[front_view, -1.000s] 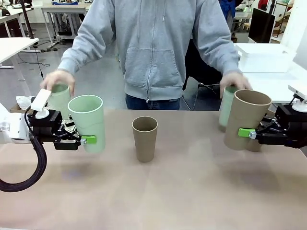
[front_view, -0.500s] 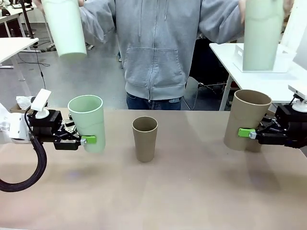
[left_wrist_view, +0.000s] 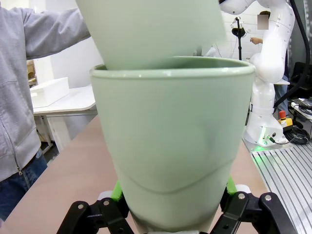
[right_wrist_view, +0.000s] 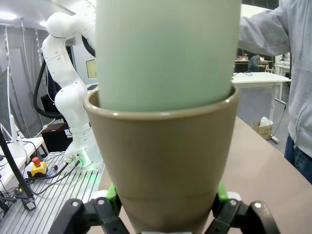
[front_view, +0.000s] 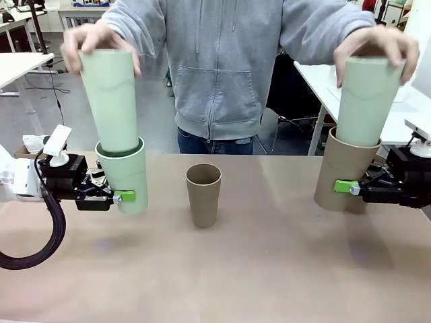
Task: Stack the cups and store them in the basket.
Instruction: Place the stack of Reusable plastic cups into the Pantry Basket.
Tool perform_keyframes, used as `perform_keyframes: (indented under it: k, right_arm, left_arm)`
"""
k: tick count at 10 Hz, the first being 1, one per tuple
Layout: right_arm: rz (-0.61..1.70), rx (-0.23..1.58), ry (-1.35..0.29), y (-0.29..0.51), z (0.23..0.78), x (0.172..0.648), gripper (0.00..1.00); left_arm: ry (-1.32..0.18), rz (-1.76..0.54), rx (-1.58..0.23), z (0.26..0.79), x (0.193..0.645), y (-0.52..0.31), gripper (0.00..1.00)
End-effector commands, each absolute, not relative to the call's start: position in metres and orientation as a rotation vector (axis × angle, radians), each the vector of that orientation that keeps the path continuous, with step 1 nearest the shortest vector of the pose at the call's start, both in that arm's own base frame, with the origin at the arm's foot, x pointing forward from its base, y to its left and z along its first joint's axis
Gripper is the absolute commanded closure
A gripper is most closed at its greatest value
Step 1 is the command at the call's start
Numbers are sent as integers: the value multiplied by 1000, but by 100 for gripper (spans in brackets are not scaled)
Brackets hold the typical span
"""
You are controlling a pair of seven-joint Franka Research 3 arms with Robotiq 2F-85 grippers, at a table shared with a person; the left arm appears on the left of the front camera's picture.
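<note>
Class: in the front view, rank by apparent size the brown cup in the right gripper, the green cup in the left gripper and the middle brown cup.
1–2, alike, unranked: brown cup in the right gripper, green cup in the left gripper.
3: middle brown cup, smallest-looking, perhaps only farther off.

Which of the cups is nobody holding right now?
The taupe cup standing alone mid-table. The right gripper clamps the other taupe cup, the left gripper a green cup, and the person's hands hold green cups partly inside those.
</note>
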State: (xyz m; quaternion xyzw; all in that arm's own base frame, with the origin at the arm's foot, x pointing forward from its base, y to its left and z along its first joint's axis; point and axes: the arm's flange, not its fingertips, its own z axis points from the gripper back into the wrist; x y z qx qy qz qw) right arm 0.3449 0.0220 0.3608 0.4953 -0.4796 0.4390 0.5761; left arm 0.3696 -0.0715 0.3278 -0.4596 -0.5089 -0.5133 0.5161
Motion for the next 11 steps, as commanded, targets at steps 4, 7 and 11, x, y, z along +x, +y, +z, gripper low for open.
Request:
perform_keyframes:
  k: [4,7,11]
  right_arm:
    - [1027,1159,-1125,22,361,345,15]
    - [1027,1159,-1125,22,361,345,15]
    - [1027,1159,-1125,22,361,345,15]
  left_arm:
    - [-1222,-1233,-1108,329,369,-72,17]
    - [-1222,-1233,-1108,329,369,-72,17]
    - [-1222,-1233,-1108,329,369,-72,17]
